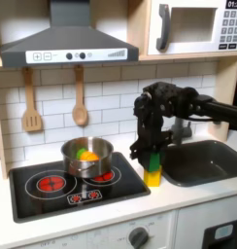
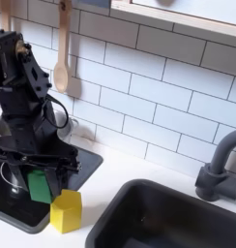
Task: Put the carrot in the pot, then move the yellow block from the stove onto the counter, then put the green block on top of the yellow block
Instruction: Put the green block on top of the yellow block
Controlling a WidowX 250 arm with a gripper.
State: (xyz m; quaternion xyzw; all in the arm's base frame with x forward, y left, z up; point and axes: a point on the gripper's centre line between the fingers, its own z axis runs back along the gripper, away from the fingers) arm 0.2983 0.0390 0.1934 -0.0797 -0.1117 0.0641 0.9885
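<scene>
Jaws pinching the green block (image 2: 39, 186) hold it low in the frame, just above and beside the yellow block (image 2: 65, 211) on the desk (image 2: 105, 218), apparently for stacking.

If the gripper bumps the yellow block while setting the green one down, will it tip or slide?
The yellow block looks flat-faced and rests flat on the counter, so it should slide rather than roll. It appears slightly taller than wide, so a high bump might tip it. The gripper holds the green block just beside its top.
</scene>
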